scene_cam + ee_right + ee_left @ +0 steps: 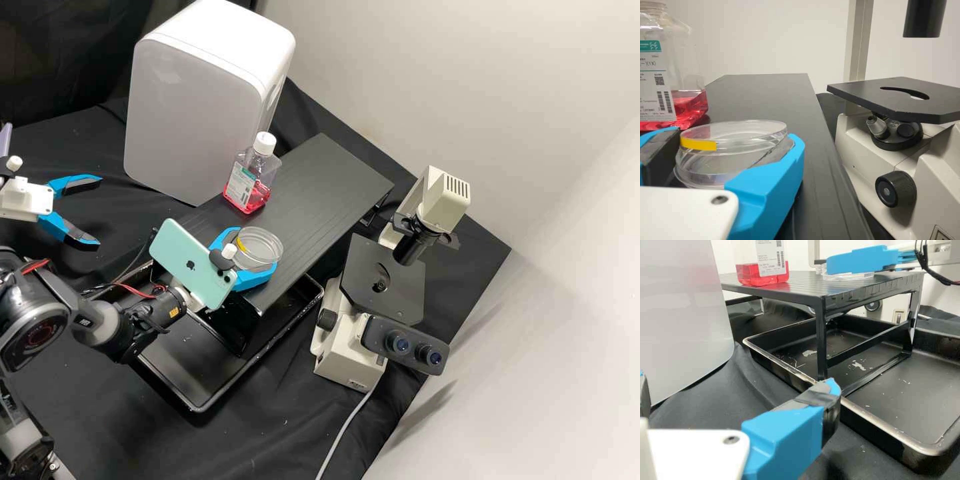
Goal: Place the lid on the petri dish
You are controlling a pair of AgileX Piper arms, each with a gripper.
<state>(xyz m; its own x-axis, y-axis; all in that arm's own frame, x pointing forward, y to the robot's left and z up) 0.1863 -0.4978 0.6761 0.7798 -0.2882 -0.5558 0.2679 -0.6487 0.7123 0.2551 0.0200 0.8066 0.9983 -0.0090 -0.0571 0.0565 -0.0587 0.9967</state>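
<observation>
A clear petri dish (260, 245) sits at the near end of the black raised shelf (327, 187). In the right wrist view its lid (735, 131), marked with a yellow strip, rests on the dish base (715, 172), slightly tilted. My right gripper (253, 257) (732, 147) has a blue finger on each side of the dish and is shut on the lid. Far to the left, my left gripper (85, 208) hangs open over the black cloth with nothing in it. One of its fingers (790, 432) shows in the left wrist view, facing the shelf.
A flask of red liquid (248, 175) stands on the shelf behind the dish. A large white box (200, 93) is at the back left. A microscope (393, 280) stands right of the shelf. A black tray (220, 380) (900, 405) lies under the shelf.
</observation>
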